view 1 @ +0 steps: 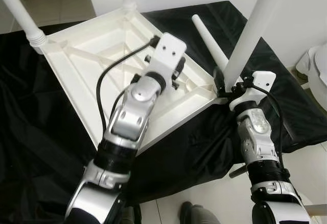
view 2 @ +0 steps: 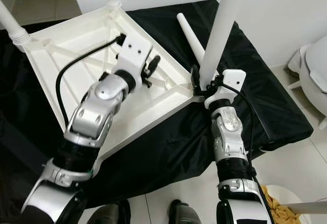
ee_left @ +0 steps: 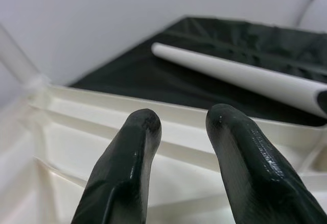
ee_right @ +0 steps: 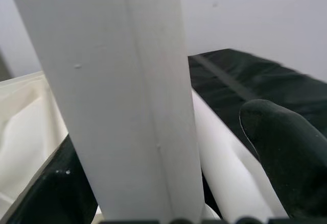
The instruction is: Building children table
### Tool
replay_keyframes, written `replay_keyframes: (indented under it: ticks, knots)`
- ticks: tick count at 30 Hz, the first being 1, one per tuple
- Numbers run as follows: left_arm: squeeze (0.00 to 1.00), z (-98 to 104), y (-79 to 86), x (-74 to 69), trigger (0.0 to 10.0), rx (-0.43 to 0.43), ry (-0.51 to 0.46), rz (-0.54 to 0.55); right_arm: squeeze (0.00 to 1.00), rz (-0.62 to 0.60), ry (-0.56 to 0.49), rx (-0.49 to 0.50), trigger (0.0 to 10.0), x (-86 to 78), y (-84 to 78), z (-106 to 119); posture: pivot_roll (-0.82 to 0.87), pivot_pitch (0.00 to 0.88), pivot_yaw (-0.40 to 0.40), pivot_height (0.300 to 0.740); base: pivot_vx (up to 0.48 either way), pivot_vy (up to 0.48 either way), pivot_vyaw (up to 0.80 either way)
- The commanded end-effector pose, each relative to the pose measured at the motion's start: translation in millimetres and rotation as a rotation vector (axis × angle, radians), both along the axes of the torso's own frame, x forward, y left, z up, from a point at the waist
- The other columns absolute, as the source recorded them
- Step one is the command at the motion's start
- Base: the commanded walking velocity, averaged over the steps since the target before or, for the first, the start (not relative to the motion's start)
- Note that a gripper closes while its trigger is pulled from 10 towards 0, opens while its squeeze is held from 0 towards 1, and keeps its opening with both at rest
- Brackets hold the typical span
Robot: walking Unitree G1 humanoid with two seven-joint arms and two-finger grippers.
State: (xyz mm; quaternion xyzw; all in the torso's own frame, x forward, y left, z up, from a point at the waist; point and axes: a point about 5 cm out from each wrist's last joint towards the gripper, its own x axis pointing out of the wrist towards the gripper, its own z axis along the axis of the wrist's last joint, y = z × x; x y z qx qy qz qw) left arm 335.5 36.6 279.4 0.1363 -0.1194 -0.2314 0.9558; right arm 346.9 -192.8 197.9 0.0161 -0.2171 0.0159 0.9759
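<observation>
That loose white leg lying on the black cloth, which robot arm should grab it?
Probably the left. The left gripper hovers open over the upturned tabletop, while the right gripper is open around the upright leg. The loose leg lies between them.

Head downward; wrists close — tabletop (view 1: 76,76) shared
</observation>
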Motion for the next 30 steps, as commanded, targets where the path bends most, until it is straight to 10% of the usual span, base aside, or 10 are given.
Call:
replay_keyframes:
  ticks: [1, 17, 30]
  knots:
    - [0.0, -2, 7.4, 5.6, 10.0, -0.019, -0.02, 0.099, 0.0, -0.113, 0.002, 0.041, 10.0, -5.7, -20.4, -7, -0.04, 0.138, 0.022, 0.74, 0.0, 0.0, 0.0]
    - [0.0, 1, 57.2, 39.4, 10.0, 0.133, -0.06, 0.202, 0.0, 0.235, -0.012, 0.006, 10.0, -54.2, 27.8, -9, -0.05, 0.154, 0.045, 0.74, 0.0, 0.0, 0.0]
    - [0.0, -8, 84.1, 48.5, 10.0, 0.286, 0.004, 0.208, 0.0, 0.412, 0.02, 0.024, 10.0, -77.8, 30.9, 3, -0.06, 0.177, 0.069, 0.74, 0.0, 0.0, 0.0]
